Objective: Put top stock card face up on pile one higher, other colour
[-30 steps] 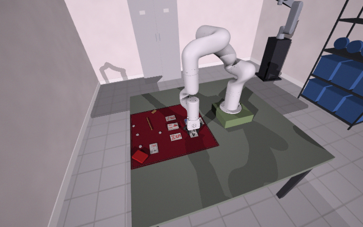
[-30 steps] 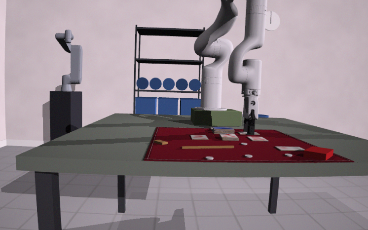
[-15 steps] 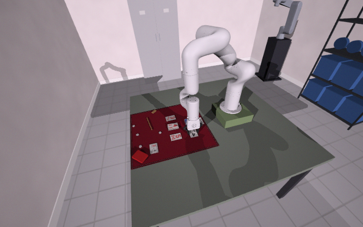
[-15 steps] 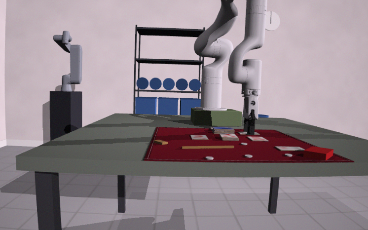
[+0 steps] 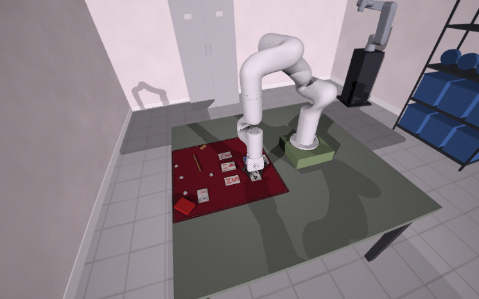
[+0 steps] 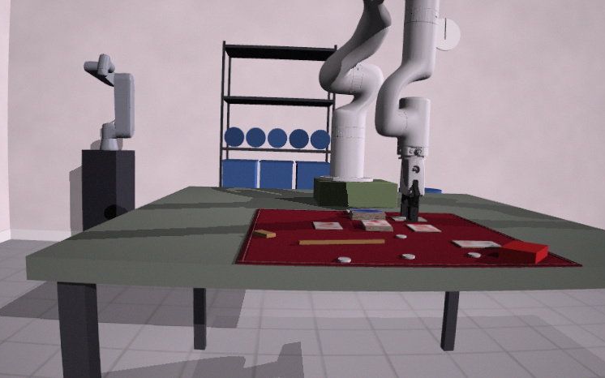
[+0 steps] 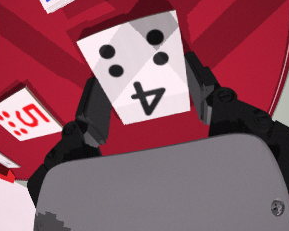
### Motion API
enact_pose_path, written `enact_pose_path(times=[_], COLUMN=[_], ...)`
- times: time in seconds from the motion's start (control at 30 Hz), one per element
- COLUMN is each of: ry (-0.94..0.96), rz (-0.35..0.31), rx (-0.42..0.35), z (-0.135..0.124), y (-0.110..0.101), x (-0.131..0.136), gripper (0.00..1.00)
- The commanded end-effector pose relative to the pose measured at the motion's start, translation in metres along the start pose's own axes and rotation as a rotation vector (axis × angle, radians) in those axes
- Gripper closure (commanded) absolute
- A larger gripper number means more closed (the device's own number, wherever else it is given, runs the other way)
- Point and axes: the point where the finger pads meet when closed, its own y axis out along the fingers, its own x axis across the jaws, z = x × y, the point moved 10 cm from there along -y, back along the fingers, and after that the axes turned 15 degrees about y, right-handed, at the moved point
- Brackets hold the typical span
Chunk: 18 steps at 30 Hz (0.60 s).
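A face-up black 4 card (image 7: 139,74) (image 5: 255,178) lies low on the red card cloth (image 5: 263,193) (image 6: 295,253) (image 7: 242,21), near its far right side. My gripper (image 7: 143,79) (image 5: 255,173) (image 6: 409,216) points straight down and is shut on this card, one finger at each long edge. The blue-backed stock (image 6: 366,212) lies just beyond the card. A red 5 pile (image 5: 232,180) (image 7: 23,120) lies beside the card, apart from it. Two more red-numbered piles (image 5: 228,166) (image 5: 225,155) lie in the same row.
A red box (image 5: 184,205) (image 6: 523,251), another face-up card (image 5: 202,194) (image 6: 475,243), a wooden stick (image 5: 196,162) (image 6: 341,242), a small tan block (image 5: 203,147) (image 6: 264,233) and several white chips lie on the cloth. The arm's green base (image 5: 308,152) stands behind.
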Motion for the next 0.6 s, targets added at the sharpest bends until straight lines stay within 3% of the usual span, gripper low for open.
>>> enact_pose_path(times=[0.0,0.07,0.1,0.57], ry=[0.0,0.0,0.0,0.0], rz=[0.001,0.001,0.001,0.001], rx=[-0.001,-0.001,-0.001,-0.001], z=[-0.0002,-0.0002,-0.0002,-0.0002], y=[-0.0003,-0.0003,-0.0003,-0.0017], x=[-0.0005,-0.0005,-0.0005,-0.0005], gripper=[0.33,0.33,0.4,0.4])
